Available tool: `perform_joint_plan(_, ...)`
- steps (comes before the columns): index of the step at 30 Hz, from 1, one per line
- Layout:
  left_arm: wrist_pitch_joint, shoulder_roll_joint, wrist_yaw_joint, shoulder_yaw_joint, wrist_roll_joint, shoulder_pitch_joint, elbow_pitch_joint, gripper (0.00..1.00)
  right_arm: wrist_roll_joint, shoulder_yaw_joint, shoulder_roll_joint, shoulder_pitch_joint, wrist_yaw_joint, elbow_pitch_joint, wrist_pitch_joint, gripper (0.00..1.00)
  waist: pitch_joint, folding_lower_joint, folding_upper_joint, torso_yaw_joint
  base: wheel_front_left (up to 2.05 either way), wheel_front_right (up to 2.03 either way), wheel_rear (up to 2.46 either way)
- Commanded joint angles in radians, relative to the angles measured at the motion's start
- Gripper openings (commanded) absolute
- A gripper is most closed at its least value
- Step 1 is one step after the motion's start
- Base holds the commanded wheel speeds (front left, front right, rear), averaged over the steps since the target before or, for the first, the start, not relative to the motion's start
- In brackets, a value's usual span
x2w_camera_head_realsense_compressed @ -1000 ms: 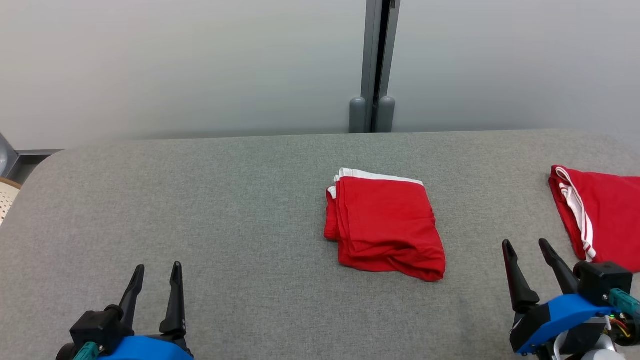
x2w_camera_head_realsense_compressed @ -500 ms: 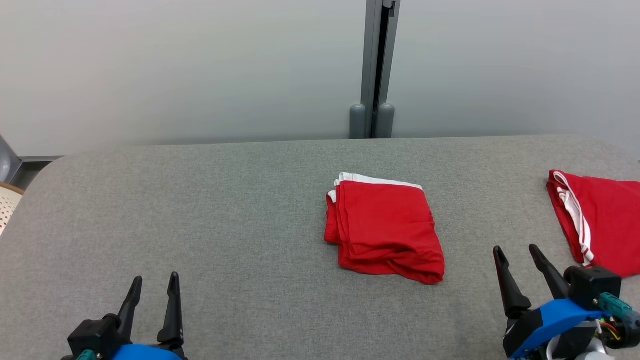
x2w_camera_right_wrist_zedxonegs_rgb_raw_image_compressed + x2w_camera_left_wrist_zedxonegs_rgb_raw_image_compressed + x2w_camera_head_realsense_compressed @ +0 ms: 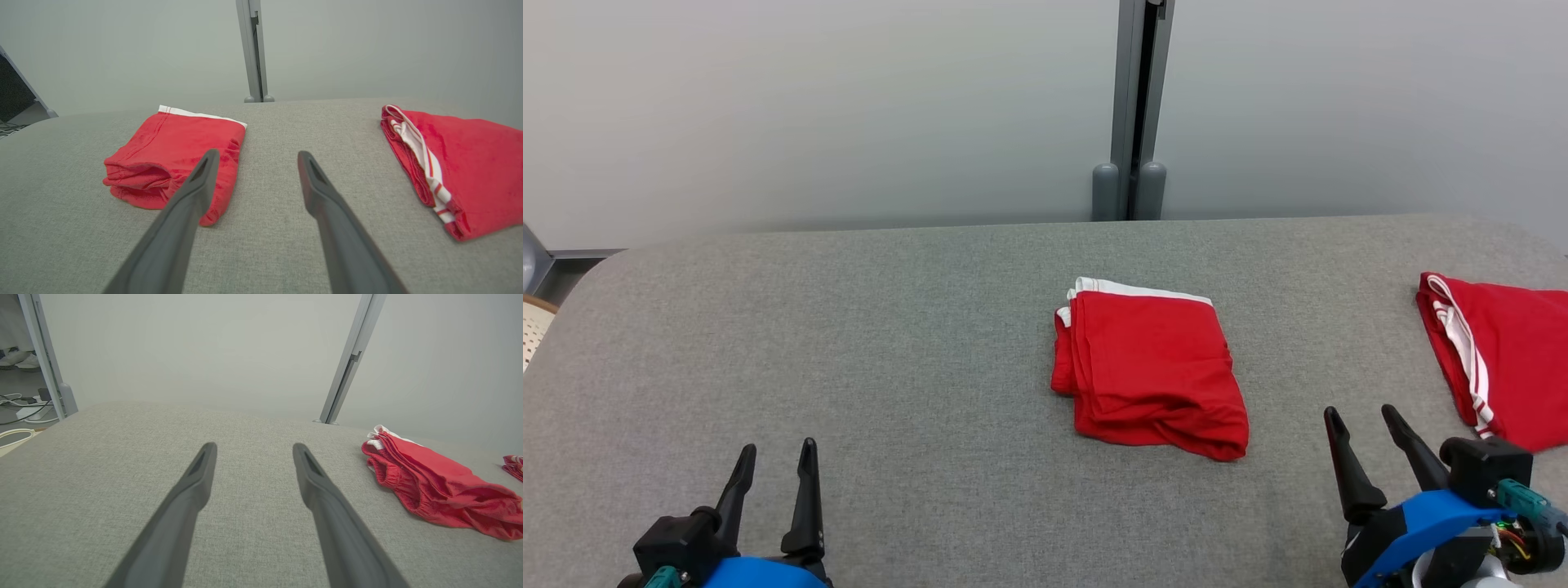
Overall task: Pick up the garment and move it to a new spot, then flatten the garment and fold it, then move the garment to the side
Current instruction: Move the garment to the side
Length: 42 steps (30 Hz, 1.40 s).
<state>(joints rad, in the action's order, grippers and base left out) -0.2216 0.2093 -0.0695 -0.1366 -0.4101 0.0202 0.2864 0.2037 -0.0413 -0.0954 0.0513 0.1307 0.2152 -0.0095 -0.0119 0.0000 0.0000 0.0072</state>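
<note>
Garment [image 3: 1152, 367] is lying folded mid-table [image 3: 849, 327], red cloth [image 3: 1511, 359] at 3 o'clock; left gripper [image 3: 778, 445] and right gripper [image 3: 1360, 408] are hovering wide, empty.

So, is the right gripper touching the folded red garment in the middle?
Apart. The head view shows bare grey surface between the right gripper and the folded red garment; the gripper is open, holding nothing.

Two red garments [image 3: 1156, 371] [image 3: 1507, 359], two pincers [image 3: 778, 445] [image 3: 1360, 408]
</note>
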Motion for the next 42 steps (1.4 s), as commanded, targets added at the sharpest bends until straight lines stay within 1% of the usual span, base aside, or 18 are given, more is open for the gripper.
perform_joint_plan(1,0.003,0.006,0.006,-0.002,-0.002,0.003,-0.008,1.00,0.004,-0.003,0.002,-0.003,0.000,0.004,0.005,1.00,0.002,0.0000,0.0000,0.001,0.00,0.00,0.00)
perform_joint_plan(6,0.008,0.007,0.011,-0.007,-0.004,0.003,-0.021,1.00,0.005,-0.007,0.010,0.036,0.000,0.004,0.051,1.00,0.008,0.0000,0.0000,0.002,0.00,0.00,0.00)
perform_joint_plan(9,0.010,0.006,0.015,-0.010,-0.005,-0.005,-0.031,1.00,0.015,0.002,0.013,0.084,0.000,0.012,0.118,1.00,0.018,0.0000,0.0000,0.004,0.00,0.00,0.00)
perform_joint_plan(12,0.011,0.005,0.016,-0.012,-0.008,-0.024,-0.045,1.00,0.019,-0.032,0.024,0.172,0.000,0.032,0.197,1.00,0.041,0.0000,0.0000,0.008,0.00,0.00,0.00)
perform_joint_plan(17,0.014,0.008,0.006,-0.027,-0.002,-0.067,-0.066,1.00,-0.013,-0.091,0.039,0.357,0.000,0.113,0.373,1.00,0.092,0.0000,0.0000,0.032,0.00,0.00,0.00)
perform_joint_plan(20,0.012,0.009,0.000,-0.036,0.002,-0.096,-0.072,1.00,-0.028,-0.122,0.044,0.450,0.000,0.190,0.476,1.00,0.123,0.0000,0.0000,0.052,0.00,0.00,0.00)
perform_joint_plan(23,0.005,0.007,-0.007,-0.046,0.006,-0.119,-0.074,1.00,-0.044,-0.154,0.044,0.520,0.000,0.278,0.547,1.00,0.151,0.0000,0.0000,0.073,0.00,0.00,0.00)
perform_joint_plan(26,-0.002,0.003,-0.010,-0.054,0.004,-0.137,-0.067,1.00,-0.041,-0.177,0.045,0.567,0.000,0.375,0.577,1.00,0.174,0.0000,0.0000,0.093,0.00,0.00,0.00)
perform_joint_plan(28,-0.009,0.001,-0.016,-0.057,0.002,-0.149,-0.060,1.00,-0.034,-0.184,0.045,0.595,0.000,0.437,0.573,1.00,0.188,0.0000,0.0000,0.104,0.00,0.00,0.00)
perform_joint_plan(34,-0.021,-0.004,-0.023,-0.065,0.000,-0.174,-0.036,1.00,-0.057,-0.214,0.044,0.664,0.000,0.616,0.519,1.00,0.215,0.0000,0.0000,0.122,0.00,0.00,0.00)
perform_joint_plan(39,-0.028,-0.007,-0.028,-0.073,0.000,-0.190,-0.015,1.00,-0.098,-0.207,0.046,0.702,0.000,0.771,0.493,1.00,0.223,0.0000,0.0000,0.129,0.00,0.00,0.00)
perform_joint_plan(41,-0.031,-0.010,-0.030,-0.077,0.000,-0.195,-0.006,1.00,-0.110,-0.187,0.049,0.709,0.000,0.827,0.498,1.00,0.224,0.0000,0.0000,0.132,0.00,0.00,0.00)
perform_joint_plan(42,-0.032,-0.011,-0.031,-0.078,-0.001,-0.197,-0.001,1.00,-0.118,-0.171,0.052,0.711,0.001,0.851,0.503,0.91,0.224,0.0000,0.0000,0.133,0.00,0.00,0.00)
